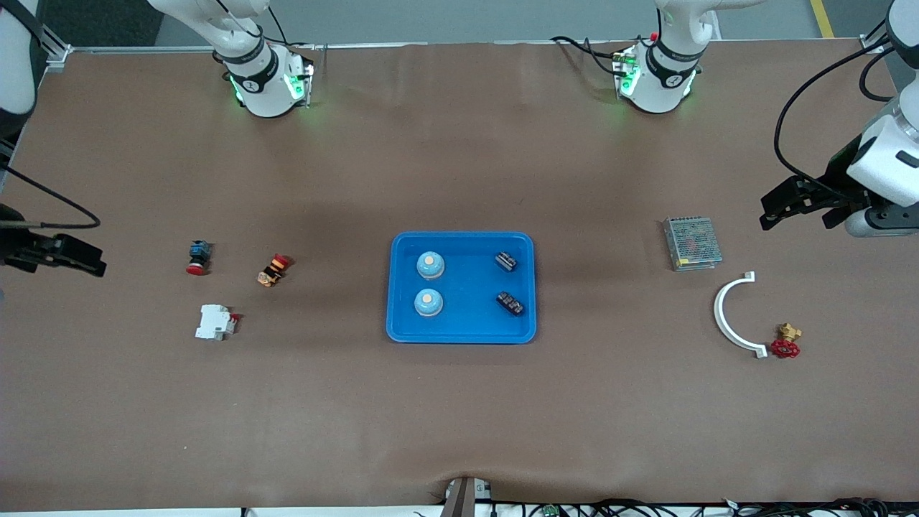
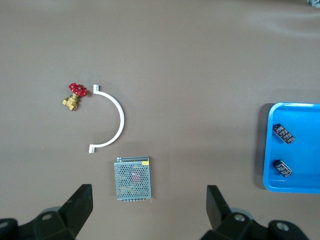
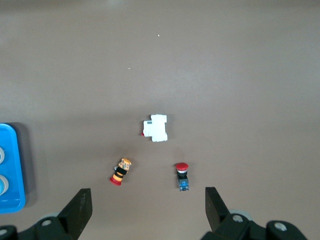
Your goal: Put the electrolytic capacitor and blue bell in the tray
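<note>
The left pincer (image 1: 797, 208) hangs wide open and empty over the desk (image 1: 459, 416) at the left arm's end, well apart from the tray (image 1: 462, 335). The right pincer (image 1: 68, 255) is likewise wide open and empty at the right arm's end. In the tray lie two bells (image 1: 430, 265) and two capacitors (image 1: 506, 261).

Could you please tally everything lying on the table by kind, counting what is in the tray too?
Blue bells, in the tray: 2
Capacitors, in the tray: 2
Tray: 1
Push buttons: 2
White breaker: 1
Mesh box: 1
White curved bracket: 1
Brass valve: 1
Total: 11
</note>
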Controlling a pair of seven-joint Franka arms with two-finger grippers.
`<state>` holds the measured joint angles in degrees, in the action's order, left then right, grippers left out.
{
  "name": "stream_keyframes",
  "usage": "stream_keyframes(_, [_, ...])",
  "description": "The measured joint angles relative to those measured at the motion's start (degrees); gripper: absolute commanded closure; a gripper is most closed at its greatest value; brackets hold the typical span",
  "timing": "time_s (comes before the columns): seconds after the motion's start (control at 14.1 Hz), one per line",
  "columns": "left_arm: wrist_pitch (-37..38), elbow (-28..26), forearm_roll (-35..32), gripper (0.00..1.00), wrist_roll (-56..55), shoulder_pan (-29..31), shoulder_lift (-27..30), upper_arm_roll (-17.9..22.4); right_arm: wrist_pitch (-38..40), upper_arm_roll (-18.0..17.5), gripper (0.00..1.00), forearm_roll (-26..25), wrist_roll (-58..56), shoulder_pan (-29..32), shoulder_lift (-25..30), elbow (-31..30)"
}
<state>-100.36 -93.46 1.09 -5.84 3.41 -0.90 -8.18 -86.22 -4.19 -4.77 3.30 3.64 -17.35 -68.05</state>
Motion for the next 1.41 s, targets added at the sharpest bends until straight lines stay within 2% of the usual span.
stream_keyframes(0.28, [0.1, 0.3, 0.0, 0.0, 0.0, -0.1, 0.0, 0.0, -0.1, 1.4, 0.0, 0.0, -0.7, -0.2, 7.0, -7.6])
stream_keyframes(0.5, [0.1, 0.3, 0.0, 0.0, 0.0, -0.1, 0.0, 0.0, -0.4, 4.8, 0.0, 0.0, -2.1, -2.6, 11.9, -12.1])
stream_keyframes(0.64, [0.1, 0.3, 0.0, 0.0, 0.0, -0.1, 0.0, 0.0, -0.8, 5.7, 0.0, 0.0, -3.3, -2.9, 14.2, -14.0])
stream_keyframes(0.99, [0.3, 0.3, 0.0, 0.0, 0.0, 0.0, -0.1, 0.1, -1.1, 6.4, 0.0, 1.4, -4.0, -2.3, 16.9, -15.2])
stream_keyframes(1.41, [0.4, 0.3, 0.0, 0.0, 0.0, 0.0, -0.1, 0.1, -1.1, 6.5, 0.0, 1.5, -4.0, -2.3, 17.3, -15.6])
